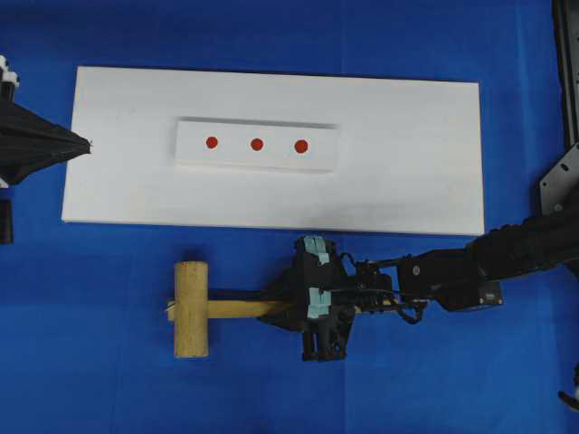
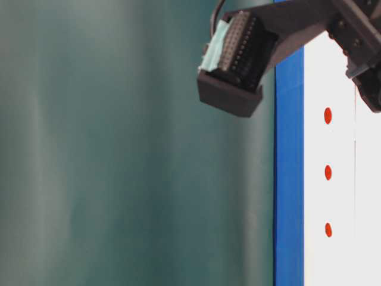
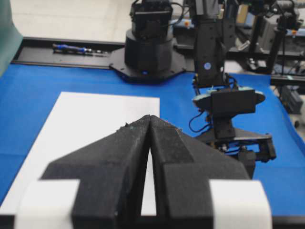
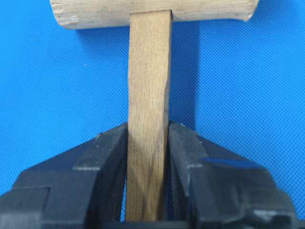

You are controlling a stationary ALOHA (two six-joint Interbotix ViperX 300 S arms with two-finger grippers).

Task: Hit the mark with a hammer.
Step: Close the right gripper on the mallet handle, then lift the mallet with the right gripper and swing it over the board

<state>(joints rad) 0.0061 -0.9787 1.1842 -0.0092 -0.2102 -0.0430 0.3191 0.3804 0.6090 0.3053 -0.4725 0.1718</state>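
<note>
Hammer [image 1: 193, 309] lies on the blue tabletop [image 1: 90, 380] just off the white board's [image 1: 407, 172] near edge. Right gripper [image 1: 291, 306] clamps its flat handle; left gripper [image 3: 149, 119] is closed on nothing at the board's left edge.

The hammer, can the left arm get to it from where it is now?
Probably not easily. The left gripper sits shut at the white board's far left edge, while the hammer lies on the blue cloth below it, its handle already clamped in the right gripper's jaws.
</note>
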